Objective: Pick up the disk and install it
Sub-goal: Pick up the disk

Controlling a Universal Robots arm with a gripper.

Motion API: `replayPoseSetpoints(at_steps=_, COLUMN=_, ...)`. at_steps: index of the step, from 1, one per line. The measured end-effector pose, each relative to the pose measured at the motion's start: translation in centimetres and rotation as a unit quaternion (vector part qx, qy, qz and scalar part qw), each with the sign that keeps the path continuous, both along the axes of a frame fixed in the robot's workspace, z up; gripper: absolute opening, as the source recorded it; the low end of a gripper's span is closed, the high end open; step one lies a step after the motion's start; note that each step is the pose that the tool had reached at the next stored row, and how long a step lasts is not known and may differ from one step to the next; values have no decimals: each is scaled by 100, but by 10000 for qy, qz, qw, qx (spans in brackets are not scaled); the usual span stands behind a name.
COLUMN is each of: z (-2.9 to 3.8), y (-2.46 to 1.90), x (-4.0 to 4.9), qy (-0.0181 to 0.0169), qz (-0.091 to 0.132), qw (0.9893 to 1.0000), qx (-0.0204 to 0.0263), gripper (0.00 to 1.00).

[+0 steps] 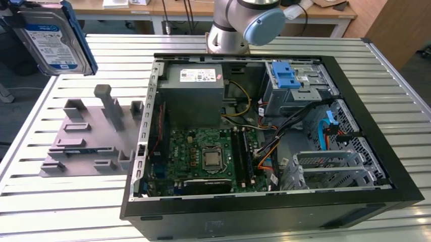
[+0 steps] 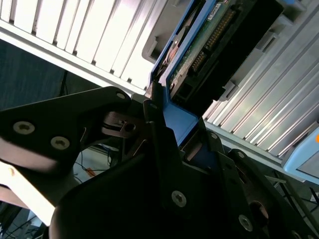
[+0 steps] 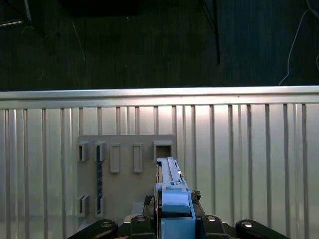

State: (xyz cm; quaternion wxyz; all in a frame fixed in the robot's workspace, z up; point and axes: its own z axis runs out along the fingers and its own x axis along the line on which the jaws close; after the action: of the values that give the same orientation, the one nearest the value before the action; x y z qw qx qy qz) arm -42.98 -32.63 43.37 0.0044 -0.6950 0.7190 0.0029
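The disk (image 1: 50,38), silver with a white and blue label and a blue carrier frame, hangs in the air at the exterior view's upper left, above the slatted table. In the first wrist view the disk (image 3: 170,191) stands edge-on between the fingers of my gripper (image 3: 174,221), which is shut on its blue frame. Below it lies the grey fixture plate (image 3: 124,184). In the second wrist view the disk (image 2: 209,35) shows its green circuit board, with my gripper (image 2: 167,124) clamped on the blue frame.
An open computer case (image 1: 145,151) lies on the slatted table (image 1: 60,201). Inside are a motherboard (image 1: 205,154), a power supply box (image 1: 195,85) and a drive cage with a blue bracket (image 1: 286,75). The grey fixture (image 1: 88,136) sits beside the case. The arm's base (image 1: 235,25) stands behind.
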Motion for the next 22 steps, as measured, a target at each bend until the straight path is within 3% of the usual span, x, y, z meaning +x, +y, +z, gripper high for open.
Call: replayPoseSetpoints(at_steps=22, z=189, y=0, x=0, qy=0, qz=0, qw=10000, qx=0, gripper=37)
